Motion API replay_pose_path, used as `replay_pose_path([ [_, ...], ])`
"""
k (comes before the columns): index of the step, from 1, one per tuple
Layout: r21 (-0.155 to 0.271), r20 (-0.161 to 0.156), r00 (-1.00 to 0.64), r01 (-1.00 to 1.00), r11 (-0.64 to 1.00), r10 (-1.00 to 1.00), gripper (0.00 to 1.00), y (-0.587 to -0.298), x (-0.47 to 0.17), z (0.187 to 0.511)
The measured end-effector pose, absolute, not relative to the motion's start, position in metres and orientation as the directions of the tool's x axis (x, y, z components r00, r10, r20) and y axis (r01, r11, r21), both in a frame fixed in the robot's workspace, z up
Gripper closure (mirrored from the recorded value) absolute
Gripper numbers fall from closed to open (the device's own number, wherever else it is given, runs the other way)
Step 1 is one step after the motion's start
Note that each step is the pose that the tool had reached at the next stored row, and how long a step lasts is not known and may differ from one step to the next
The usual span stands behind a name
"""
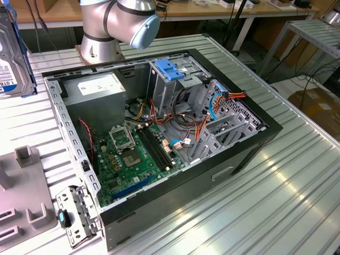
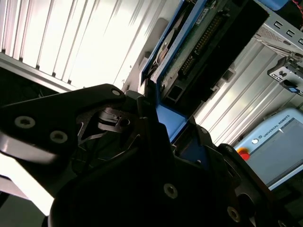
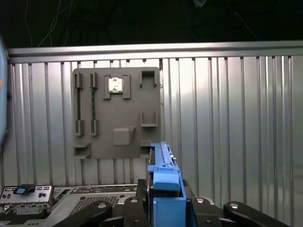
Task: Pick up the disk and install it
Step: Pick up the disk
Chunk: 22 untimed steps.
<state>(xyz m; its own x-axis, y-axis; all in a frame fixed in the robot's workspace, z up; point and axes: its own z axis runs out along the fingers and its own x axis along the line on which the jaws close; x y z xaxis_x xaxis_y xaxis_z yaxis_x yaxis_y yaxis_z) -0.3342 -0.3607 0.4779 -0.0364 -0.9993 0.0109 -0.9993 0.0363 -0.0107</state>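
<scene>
Tool (image 3: 163,201) closed on the disk (image 3: 163,170), lower centre, first wrist view. Pickup complete; disk clear of computer case (image 1: 175,194); installation outstanding.

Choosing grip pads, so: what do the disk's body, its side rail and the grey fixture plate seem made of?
The disk: the body looks like bare silver metal with a dull sheen, under a paper-like white-and-blue label. Its side rail: blue plastic, judging by the even colour and moulded edges. The fixture plate: matte grey, probably plastic, though painted metal is possible.
</scene>
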Motion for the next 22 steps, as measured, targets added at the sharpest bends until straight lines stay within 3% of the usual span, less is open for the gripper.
replay_pose_path([
  [22,-0.011,0.011,-0.036,-0.999,0.036,-0.999,0.63,-0.361,-0.302,0.478],
])
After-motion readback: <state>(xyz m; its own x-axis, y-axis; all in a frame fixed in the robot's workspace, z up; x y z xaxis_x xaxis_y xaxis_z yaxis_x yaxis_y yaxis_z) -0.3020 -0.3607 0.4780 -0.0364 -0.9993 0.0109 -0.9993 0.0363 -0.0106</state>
